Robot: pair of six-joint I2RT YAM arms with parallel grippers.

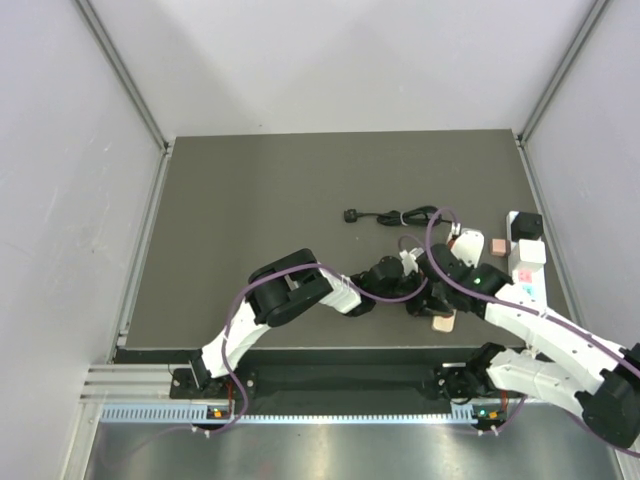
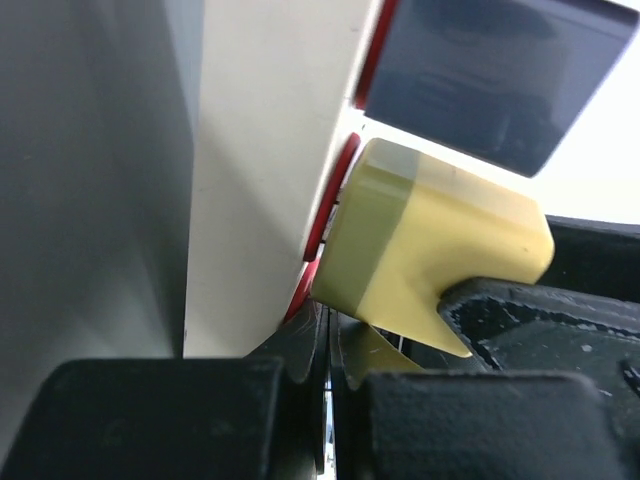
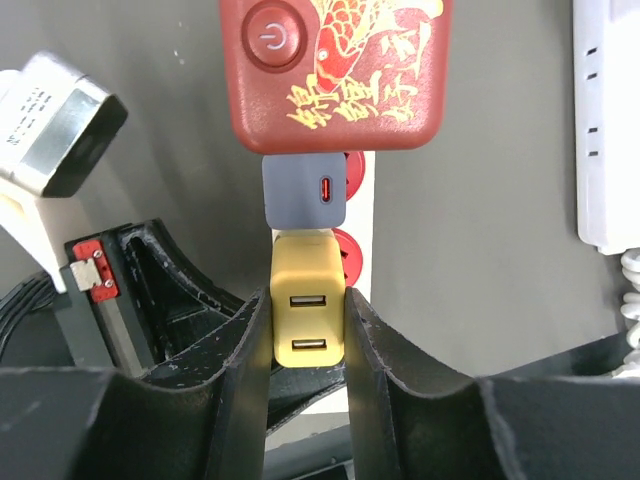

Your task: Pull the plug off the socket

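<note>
Right wrist view: yellow plug (image 3: 307, 310) clamped by right gripper (image 3: 307, 325), seated in white socket strip (image 3: 361, 215), so it can be drawn straight out. Strip probably braced by left gripper (image 2: 325, 405); its grasp cannot be told.

A black cable (image 1: 392, 215) is lying bundled on the dark worktop (image 1: 250, 220), out on its own. At the right edge a white power strip (image 1: 527, 265) is sitting with a black adapter (image 1: 527, 224) on its far end. Up close, a red unit (image 3: 335, 70) with gold carp artwork is showing its power button, and a grey adapter (image 3: 303, 190) is sitting just below it.
</note>
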